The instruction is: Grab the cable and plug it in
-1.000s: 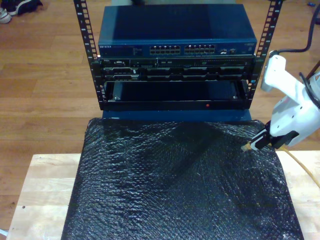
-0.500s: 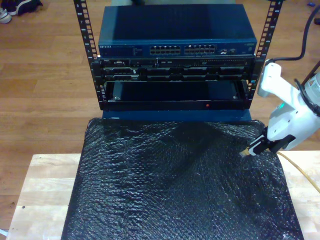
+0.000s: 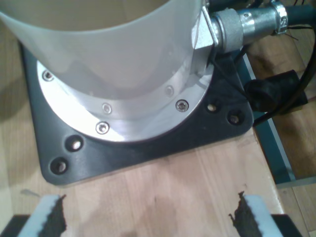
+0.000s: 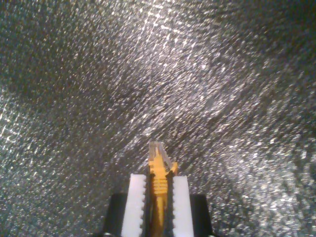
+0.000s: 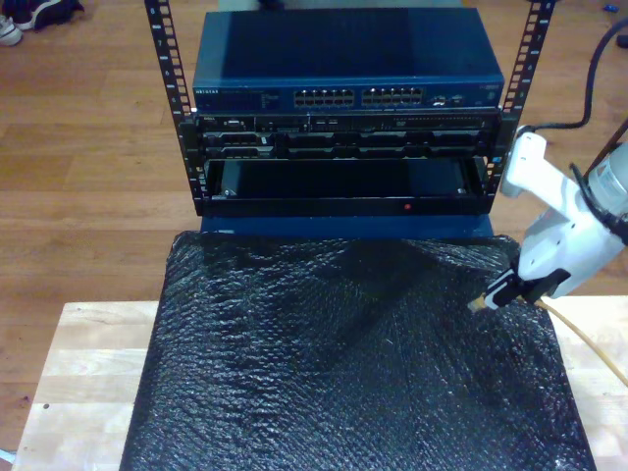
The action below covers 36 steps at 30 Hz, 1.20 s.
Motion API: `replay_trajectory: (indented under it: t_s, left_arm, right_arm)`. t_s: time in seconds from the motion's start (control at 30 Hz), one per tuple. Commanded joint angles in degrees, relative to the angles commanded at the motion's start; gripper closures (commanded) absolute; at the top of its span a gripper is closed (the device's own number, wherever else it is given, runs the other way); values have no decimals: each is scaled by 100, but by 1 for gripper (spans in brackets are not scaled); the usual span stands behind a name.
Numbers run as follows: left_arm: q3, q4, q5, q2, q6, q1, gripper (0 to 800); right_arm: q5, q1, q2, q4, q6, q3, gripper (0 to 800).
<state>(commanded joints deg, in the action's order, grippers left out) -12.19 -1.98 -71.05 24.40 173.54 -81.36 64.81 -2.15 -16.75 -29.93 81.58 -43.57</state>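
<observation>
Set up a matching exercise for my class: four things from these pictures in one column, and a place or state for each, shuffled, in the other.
Things
1. cable
2. blue switch
3. black mat
4. my first gripper

Places or states
A. spread over the wooden table
B. jaws apart over bare wood, beside an arm's base
C. clamped in my second gripper, plug sticking out
D. top of the rack

Pairs: 1-C, 2-D, 3-A, 4-B

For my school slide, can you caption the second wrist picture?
My second gripper pinches the yellow-orange cable, clear plug forward, above shiny black bubble wrap.
</observation>
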Motion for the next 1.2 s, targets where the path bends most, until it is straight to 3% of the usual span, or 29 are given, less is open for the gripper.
replay_trajectory:
  t_s: [0.77,1.2]
  left_arm:
    - [0,0,0,0,0,0,0]
    - [105,0,141,9,53,-26,0]
  right_arm:
    - [-431,-18,158,9,466,545,800]
    - [-598,246,158,-18,431,422,800]
